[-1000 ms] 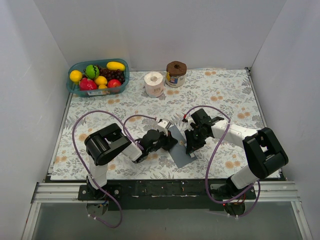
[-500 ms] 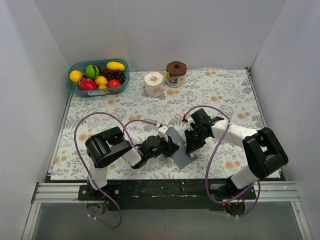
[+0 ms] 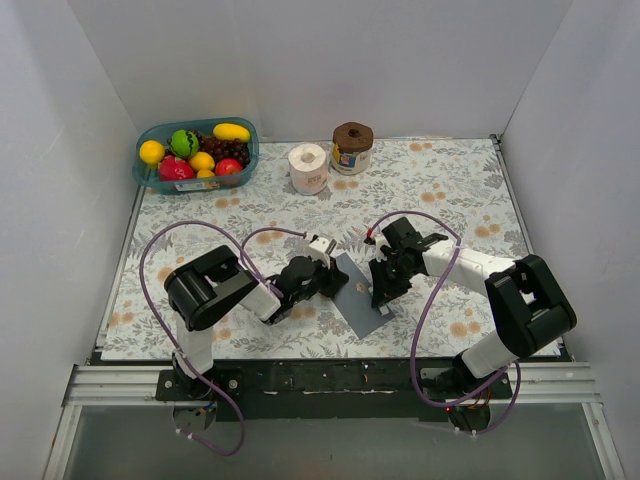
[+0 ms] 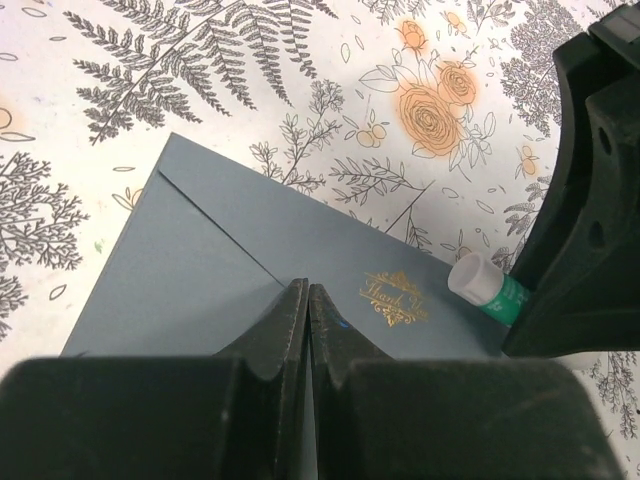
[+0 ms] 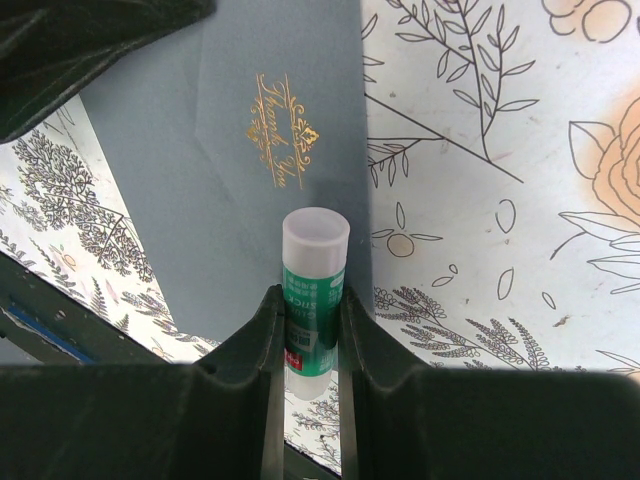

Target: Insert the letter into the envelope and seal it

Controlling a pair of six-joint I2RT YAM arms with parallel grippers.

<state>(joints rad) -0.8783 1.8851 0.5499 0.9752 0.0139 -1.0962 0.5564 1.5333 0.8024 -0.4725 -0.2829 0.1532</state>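
Left gripper (image 4: 307,290), jaws together, sits at the flap's point on the dark envelope (image 4: 200,270), which lies midway along the table's (image 3: 450,180) near edge, long axis slanting away from it. From the envelope's right, the right gripper (image 5: 306,305), clamped on a capped glue stick (image 5: 315,245), points toward the gold seal (image 5: 283,130). The letter is unseen, presumably inside. Fruit (image 3: 203,160) fills the far-left basket (image 3: 142,178).

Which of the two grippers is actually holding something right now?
The right gripper: it clamps a green-labelled glue stick with a white cap. The left gripper is shut empty, its tips over the grey envelope.
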